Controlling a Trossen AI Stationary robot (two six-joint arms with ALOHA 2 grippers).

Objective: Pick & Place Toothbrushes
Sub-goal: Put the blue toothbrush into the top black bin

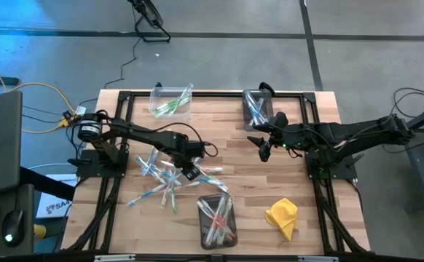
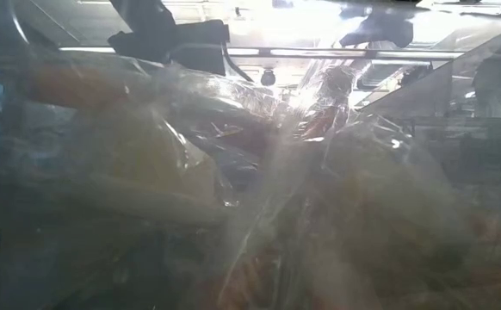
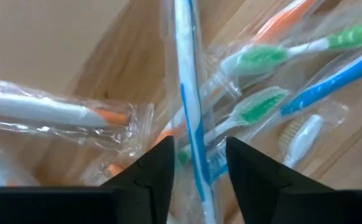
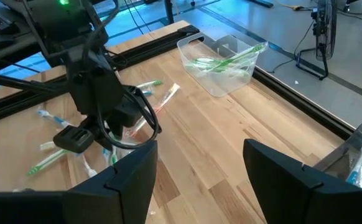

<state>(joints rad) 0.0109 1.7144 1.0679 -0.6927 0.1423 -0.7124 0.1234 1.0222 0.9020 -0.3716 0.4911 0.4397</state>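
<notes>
Several wrapped toothbrushes (image 1: 165,178) lie in a loose heap on the left half of the wooden table. My left gripper (image 1: 191,171) is down in the heap, pointing steeply down, open. Its fingers stand on either side of a blue-and-white toothbrush (image 3: 190,118) in a clear wrapper, which runs between them and lies on other brushes. Green-bristled toothbrushes (image 3: 255,106) lie just beyond. My right gripper (image 1: 265,148) hovers open above the table's middle right with nothing between its fingers (image 4: 131,177). My left gripper comes from above with one finger (image 3: 159,165) on each side of the blue-and-white toothbrush's handle (image 3: 196,155), lying across it. Whether the fingers touch its clear wrapper, I cannot tell. The toothbrush lies on the heap.
A clear bin with green brushes (image 1: 171,102) stands at the far left, one with blue brushes (image 1: 256,108) at the far middle, one with pink-red brushes (image 1: 218,220) at the near edge. A yellow cloth (image 1: 283,217) lies near right. Clear wrapping fills the low view.
</notes>
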